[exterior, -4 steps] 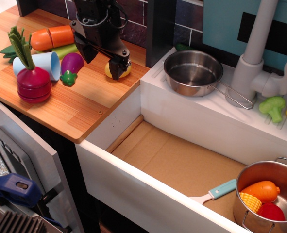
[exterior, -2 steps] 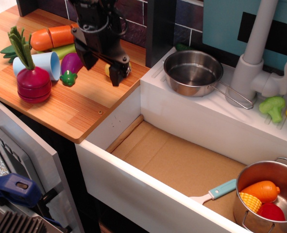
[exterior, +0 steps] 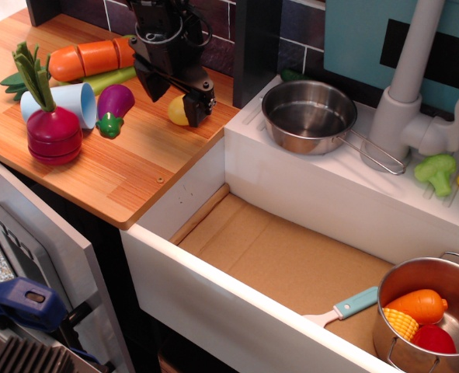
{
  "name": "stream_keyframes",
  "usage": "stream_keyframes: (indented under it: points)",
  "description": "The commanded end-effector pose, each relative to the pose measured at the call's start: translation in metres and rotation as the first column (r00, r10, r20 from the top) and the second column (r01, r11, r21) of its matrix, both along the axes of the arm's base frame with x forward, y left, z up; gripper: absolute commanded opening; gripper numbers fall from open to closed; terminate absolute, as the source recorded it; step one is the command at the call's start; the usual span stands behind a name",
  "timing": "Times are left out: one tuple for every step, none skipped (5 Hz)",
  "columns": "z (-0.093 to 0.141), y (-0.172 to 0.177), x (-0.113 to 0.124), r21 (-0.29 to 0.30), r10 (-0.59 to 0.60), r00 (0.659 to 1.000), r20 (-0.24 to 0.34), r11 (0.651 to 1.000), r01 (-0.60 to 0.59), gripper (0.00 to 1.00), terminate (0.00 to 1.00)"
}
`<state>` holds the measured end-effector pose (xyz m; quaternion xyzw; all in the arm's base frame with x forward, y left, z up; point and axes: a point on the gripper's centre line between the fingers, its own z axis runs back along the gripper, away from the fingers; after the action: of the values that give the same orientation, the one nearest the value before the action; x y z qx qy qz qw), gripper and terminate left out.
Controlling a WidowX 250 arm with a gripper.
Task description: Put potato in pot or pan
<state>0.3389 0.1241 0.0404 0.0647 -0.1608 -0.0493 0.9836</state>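
The pale-yellow potato (exterior: 177,111) lies on the wooden counter (exterior: 128,171) near its back right corner. My black gripper (exterior: 175,96) hangs open just over it. The right finger (exterior: 197,106) covers the potato's right side and the left finger (exterior: 153,82) stands to its upper left. I cannot tell whether the fingers touch it. An empty steel pan (exterior: 309,115) sits on the white ledge to the right. A steel pot (exterior: 427,311) stands in the sink's front right corner and holds an orange carrot, a corn and a red toy.
A purple eggplant (exterior: 114,103), a red radish (exterior: 53,132), a blue cup (exterior: 72,101), an orange carrot (exterior: 89,58) and a green vegetable lie on the counter's left. The open sink (exterior: 276,256) holds a spatula (exterior: 345,305). A grey faucet (exterior: 412,85) and green broccoli (exterior: 435,171) stand at right.
The gripper has shifted a little to the right and back over the potato, still open. More of the potato shows between the fingers. The potato has not moved.
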Motion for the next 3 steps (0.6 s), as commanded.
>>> stream_keyframes:
  points:
    - [0.004,0.010,0.019,-0.008,-0.034,0.998,0.048,0.999,0.034,1.00,0.00]
    - [-0.011,0.010,0.022,-0.052,-0.038,0.998,0.047,0.998,0.040,1.00,0.00]
    - [-0.019,0.008,0.018,-0.071,-0.023,0.999,0.047,0.997,0.026,1.00,0.00]
